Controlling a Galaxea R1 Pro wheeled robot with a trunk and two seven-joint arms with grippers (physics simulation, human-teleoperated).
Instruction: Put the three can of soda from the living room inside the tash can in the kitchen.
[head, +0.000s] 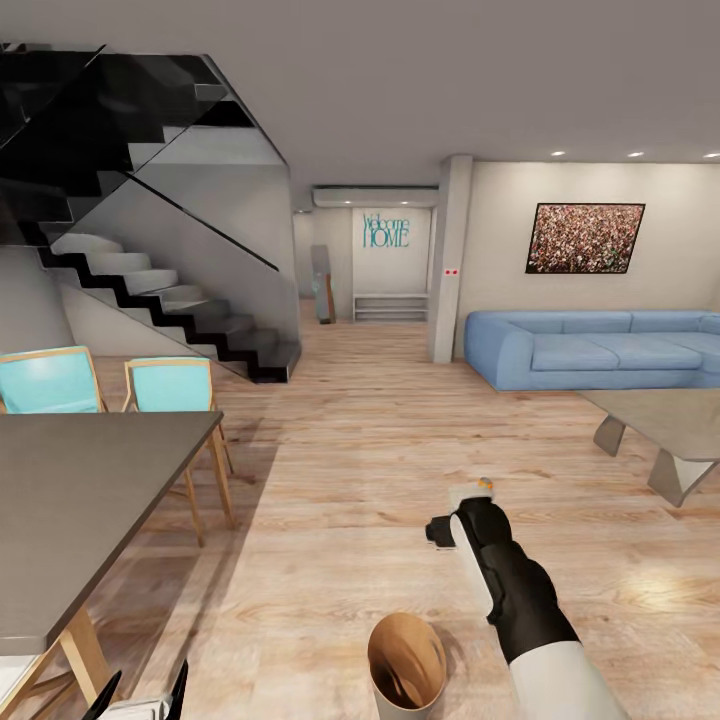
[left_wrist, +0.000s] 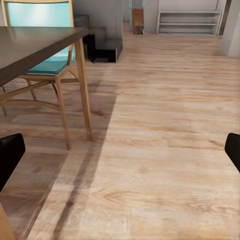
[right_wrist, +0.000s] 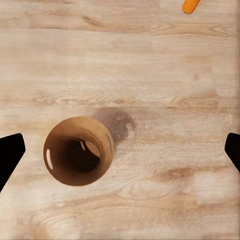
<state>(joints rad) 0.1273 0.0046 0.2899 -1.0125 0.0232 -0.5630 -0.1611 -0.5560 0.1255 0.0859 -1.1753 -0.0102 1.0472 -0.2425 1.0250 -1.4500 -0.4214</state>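
The tash can (head: 405, 665) stands upright on the wood floor just in front of me, pale outside and coppery brown inside. In the right wrist view its open mouth (right_wrist: 77, 157) lies below and a little to one side of my right gripper (right_wrist: 120, 152), which is open with nothing between its fingers (right_wrist: 10, 155). An orange can of soda (right_wrist: 191, 5) shows at that view's edge, and as an orange spot (head: 485, 486) by the right gripper (head: 462, 510); I cannot tell whether it lies on the floor. My left gripper (left_wrist: 120, 150) is open and empty at the lower left (head: 140, 695).
A grey-topped dining table (head: 80, 490) with turquoise chairs (head: 170, 385) stands at my left, its wooden leg (left_wrist: 85, 85) near the left gripper. Black stairs (head: 180, 300) rise behind. The light-blue sofa (head: 600, 350) and low table (head: 670, 420) are at the right.
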